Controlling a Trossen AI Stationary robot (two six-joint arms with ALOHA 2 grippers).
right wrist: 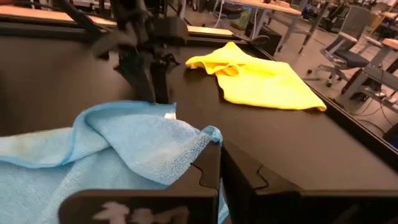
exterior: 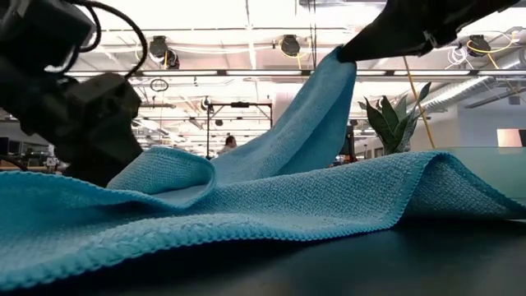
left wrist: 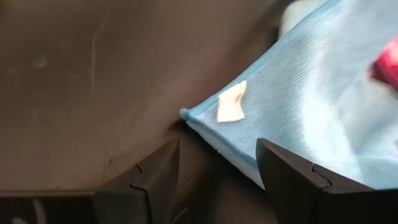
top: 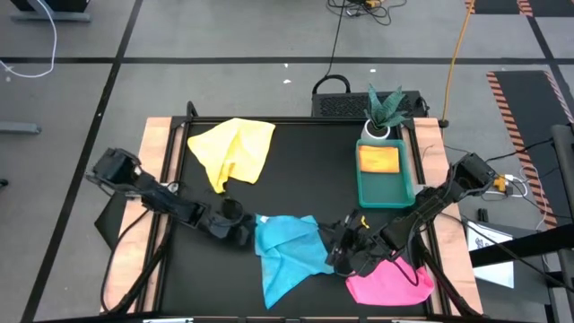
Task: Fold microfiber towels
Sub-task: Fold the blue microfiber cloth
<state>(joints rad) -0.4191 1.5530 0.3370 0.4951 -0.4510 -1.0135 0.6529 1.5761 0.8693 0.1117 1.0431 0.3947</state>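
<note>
The right gripper (top: 339, 254), clenched on a pinched fold of the light blue microfiber towel (top: 285, 254), holds that corner lifted off the black table top (top: 305, 175), the cloth rising in a slope to the dark fingers in the low view while the rest lies rumpled on the mat. Opposite it, the left gripper (top: 247, 235) sits low at the towel's other side with its fingers spread apart, a hemmed corner bearing a small white tag (left wrist: 231, 103) lying between them, and whether they touch the cloth cannot be told. Just beside the right gripper, at the table's near right corner, lies the crumpled pink microfiber towel (top: 390, 283), partly under the right arm. Well apart, toward the far left of the table, a loosely heaped yellow microfiber towel (top: 235, 151) rests alone, with bare black surface open between it and the blue cloth. Along the right edge stands the green plastic tray (top: 405, 191), holding a folded yellow microfiber towel (top: 378, 160), and a small potted plant in a white pot (top: 380, 123) sits at the tray's far end. The table's wooden border (top: 158, 148) frames the mat on both sides.
</note>
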